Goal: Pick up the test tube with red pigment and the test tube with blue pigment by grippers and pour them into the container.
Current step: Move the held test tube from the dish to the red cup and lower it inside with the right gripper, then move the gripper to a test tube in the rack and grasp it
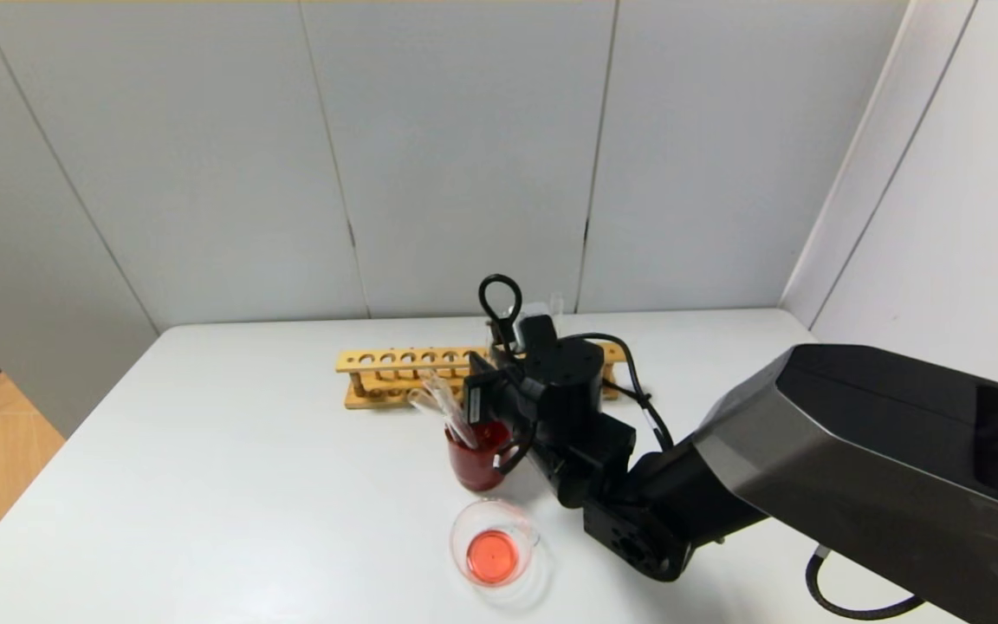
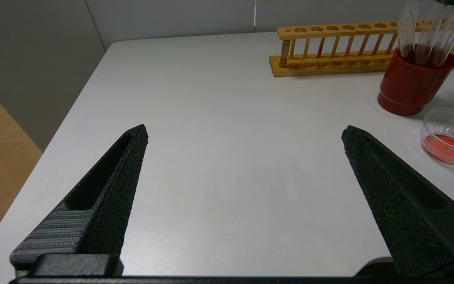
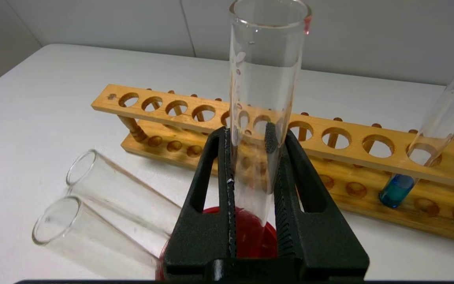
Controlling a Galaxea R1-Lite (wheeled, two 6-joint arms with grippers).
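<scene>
Landmark: red cup (image 1: pixel 475 458), mid-table; all places are given from it.
Left gripper (image 2: pixel 244 138): fingers spread wide over bare table, well to the left of the cup; holds nothing; looks parked.
Container (image 1: pixel 494 544): just on the near side of the cup, apart from it; a shallow pool of orange-red liquid lies in its bottom.
Right gripper (image 3: pixel 249 144): directly above the cup, pads pressed onto the test tube with red pigment (image 3: pixel 264 102).
Held tube: long axis upright, mouth up, rounded end down inside the cup's mouth; it appears emptied, with only a trace of red at the rim.
Other tubes: two empty tubes (image 3: pixel 105 205) lean in the cup, mouths tilted leftward.
Test tube with blue pigment (image 3: pixel 432 148): stands tilted in the wooden rack (image 3: pixel 329 146), beyond the cup and off to its right; blue liquid at the bottom.
Key relation: the blue tube lies beyond and rightward of the right gripper, so that arm is clearly the nearer; likely it lets go of the held tube first.
Surface: white table (image 1: pixel 230 485), matte.
Room: pale panelled walls beyond the rack; wood floor off the table's left edge.
</scene>
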